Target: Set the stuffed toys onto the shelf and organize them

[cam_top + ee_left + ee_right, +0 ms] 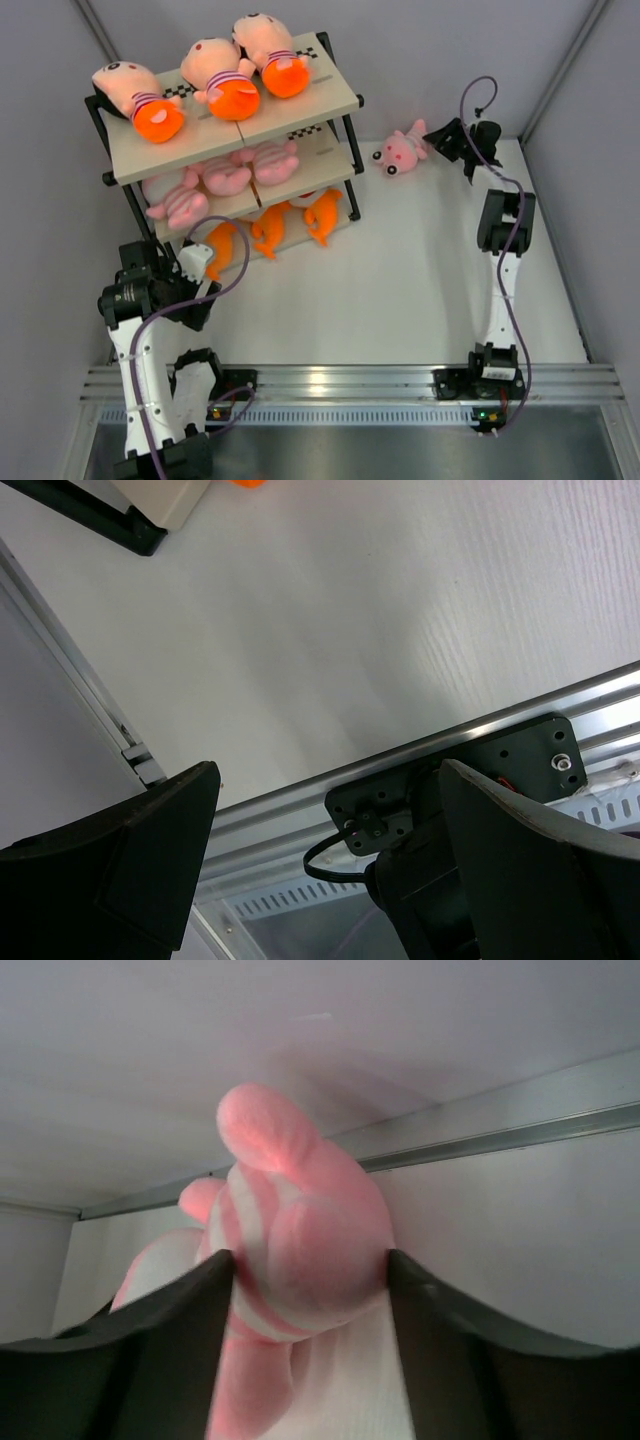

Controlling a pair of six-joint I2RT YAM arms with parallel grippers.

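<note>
Right pincer (305, 1265) pinches a pink striped toy (400, 152) by one end, at the far edge of the surface (400, 290), toward the right corner and just right of the shelf (300, 105). That shelf stands at the far left corner, with three dolls (215, 75) on top, pink striped animals (225, 178) on the middle board and orange fish (268, 228) below. Left pincer (328, 775) is spread, holding nothing, near the left edge.
</note>
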